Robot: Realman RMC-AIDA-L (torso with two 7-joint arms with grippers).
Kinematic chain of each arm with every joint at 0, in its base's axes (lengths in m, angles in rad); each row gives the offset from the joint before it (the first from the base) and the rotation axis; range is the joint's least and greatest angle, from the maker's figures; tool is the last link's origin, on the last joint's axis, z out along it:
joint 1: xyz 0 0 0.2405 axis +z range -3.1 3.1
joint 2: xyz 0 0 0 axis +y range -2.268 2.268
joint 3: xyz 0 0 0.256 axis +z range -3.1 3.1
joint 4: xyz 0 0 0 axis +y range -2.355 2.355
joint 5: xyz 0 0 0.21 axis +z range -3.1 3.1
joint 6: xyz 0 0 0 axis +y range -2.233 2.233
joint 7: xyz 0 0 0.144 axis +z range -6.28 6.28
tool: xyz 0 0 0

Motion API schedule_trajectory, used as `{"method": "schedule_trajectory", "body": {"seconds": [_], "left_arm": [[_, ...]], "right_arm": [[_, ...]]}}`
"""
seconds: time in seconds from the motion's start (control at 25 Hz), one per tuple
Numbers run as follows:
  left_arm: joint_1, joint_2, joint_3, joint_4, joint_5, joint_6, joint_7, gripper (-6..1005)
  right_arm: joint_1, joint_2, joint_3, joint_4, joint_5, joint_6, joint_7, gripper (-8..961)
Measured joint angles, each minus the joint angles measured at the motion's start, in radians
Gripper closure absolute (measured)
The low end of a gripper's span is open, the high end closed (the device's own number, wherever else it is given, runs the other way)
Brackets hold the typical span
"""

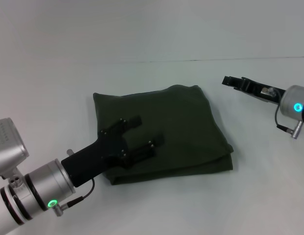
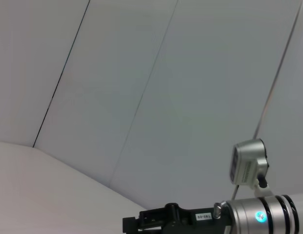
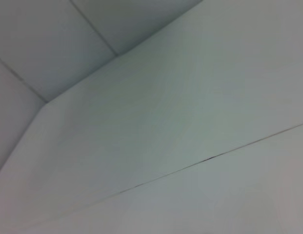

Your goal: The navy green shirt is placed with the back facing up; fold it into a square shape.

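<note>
Head view: a dark olive-green shirt of soft matte fabric (image 1: 166,129) lies folded into a rough square, layers showing along its near edge, on a smooth pale table (image 1: 156,205). The black left gripper (image 1: 149,131) reaches in low from the robot's left over the cloth, jaws spread. The right gripper (image 1: 229,80) hangs off the cloth's far right corner; its jaw state cannot be told.

Left wrist view: the right gripper (image 2: 136,225) appears before pale wall panels.

Right wrist view: only pale panels.
</note>
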Motion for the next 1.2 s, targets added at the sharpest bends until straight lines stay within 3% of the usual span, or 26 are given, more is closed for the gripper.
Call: {"method": "schedule_trajectory", "body": {"seconds": [0.24,0.28,0.32,0.64,0.84,1.2], "left_arm": [[0.004,0.000,-0.004,-0.001,0.000,-0.002,0.000,97],[0.005,0.000,-0.005,-0.001,0.000,-0.002,0.000,97],[0.006,0.000,-0.005,-0.001,0.000,-0.002,0.000,97],[0.010,0.002,-0.006,0.000,0.000,-0.004,0.004,96],[0.010,0.002,-0.008,0.000,0.000,-0.005,0.007,96],[0.008,0.000,-0.008,-0.002,-0.001,-0.006,0.009,96]], "right_arm": [[-0.062,-0.036,-0.006,-0.027,-0.018,-0.220,0.008,474],[-0.080,-0.053,-0.007,-0.030,-0.039,-0.301,0.027,474],[-0.080,-0.053,-0.007,-0.030,-0.039,-0.301,0.027,475],[-0.112,-0.120,-0.007,-0.035,-0.184,-0.529,0.172,479],[-0.113,-0.134,-0.007,-0.042,-0.206,-0.619,0.212,481],[-0.112,-0.133,-0.004,-0.046,-0.251,-0.642,0.248,485]]}}
